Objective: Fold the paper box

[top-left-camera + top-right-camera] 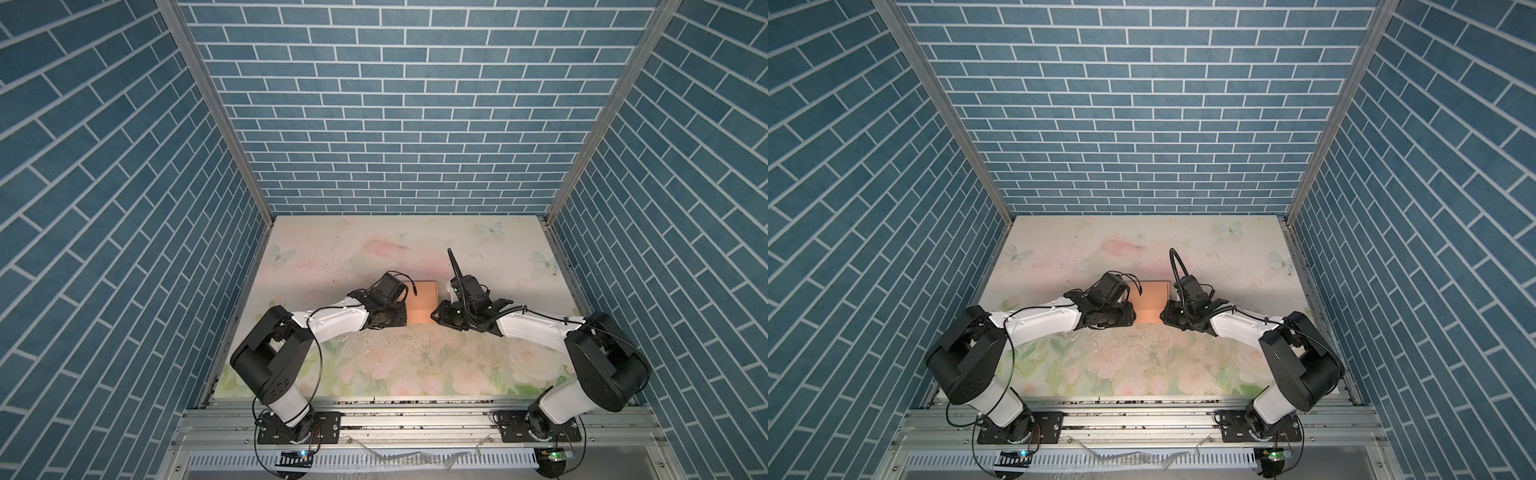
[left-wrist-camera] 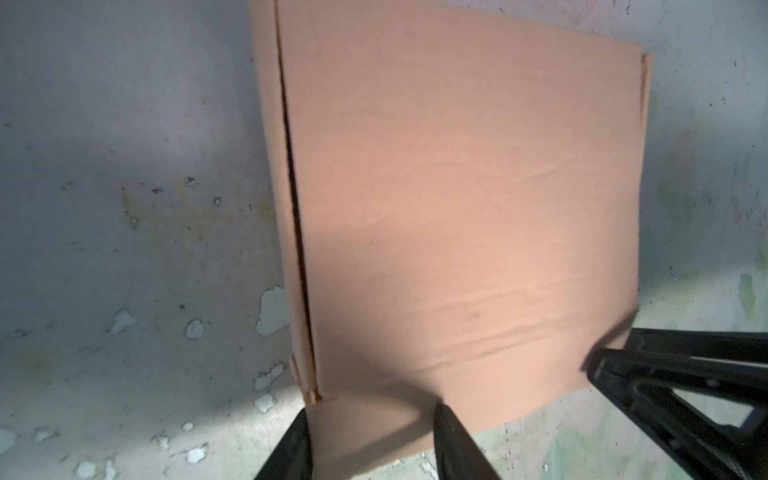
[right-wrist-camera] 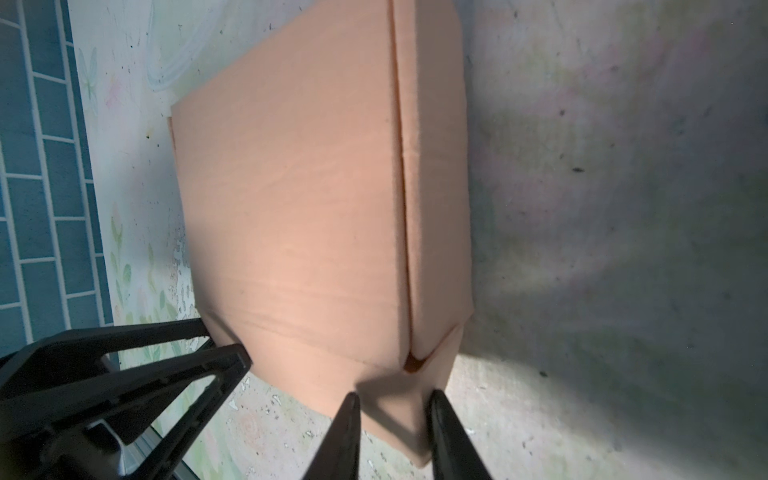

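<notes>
- Progress looks pretty far along to me: the paper box (image 1: 422,305) already stands as a closed block, with the walls up and the lid lying flat on top.
- Location: it sits about mid-table (image 1: 374,249), squeezed right between the two arms, and both top views agree on that.
- Leftovers, as far as I can judge:
  - The strip along the near edge slopes outward past a crease instead of sitting tight.
  - A dark slit runs down one side seam.
  - The right wrist view shows a small open gap at the near corner.
  - So I'd guess some tucking and pressing down remains, nothing major.
- Left gripper (image 2: 374,411): the jaws stand apart with the near edge of the cardboard between them. One jaw lies over the cardboard, so honestly I can't tell if it's pinching or just straddling.
- Right gripper (image 3: 394,395): same story at the other near corner, with a narrower gap and the pointed corner of the flap between the jaws. I can't tell whether it's actually clamped on.
- Head count: one paper box, two grippers (one per arm), one table.
</notes>
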Motion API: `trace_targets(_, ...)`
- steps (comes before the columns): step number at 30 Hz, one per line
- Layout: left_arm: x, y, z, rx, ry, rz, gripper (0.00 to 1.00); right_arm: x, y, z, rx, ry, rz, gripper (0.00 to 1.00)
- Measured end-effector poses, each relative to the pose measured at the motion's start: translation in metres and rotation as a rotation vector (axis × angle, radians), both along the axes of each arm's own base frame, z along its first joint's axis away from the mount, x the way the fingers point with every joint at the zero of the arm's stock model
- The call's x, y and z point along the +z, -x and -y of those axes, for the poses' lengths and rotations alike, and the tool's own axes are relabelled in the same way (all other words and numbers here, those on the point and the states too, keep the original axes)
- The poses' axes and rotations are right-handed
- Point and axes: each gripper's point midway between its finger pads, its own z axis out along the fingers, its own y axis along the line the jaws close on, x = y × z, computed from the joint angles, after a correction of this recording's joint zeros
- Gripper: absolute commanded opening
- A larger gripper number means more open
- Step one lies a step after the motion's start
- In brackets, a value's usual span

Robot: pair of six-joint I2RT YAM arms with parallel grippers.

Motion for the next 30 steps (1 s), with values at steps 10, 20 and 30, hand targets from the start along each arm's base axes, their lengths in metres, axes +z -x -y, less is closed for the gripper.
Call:
trace_targets(10, 0.006, 0.0, -0.002, 0.002, -0.012, 0.002, 0.47, 0.009, 0.0, -0.004, -0.011, -0.039, -0.022, 0.32)
trace_targets(20, 0.011, 0.0, -0.001, 0.001, -0.01, 0.017, 0.48, 0.013, -0.002, -0.003, -0.018, -0.05, -0.017, 0.31)
trace_targets(30, -0.005, 0.0, 0.001, -0.003, -0.029, -0.005, 0.48, -0.003, -0.006, 0.0, -0.029, -0.027, -0.041, 0.31)
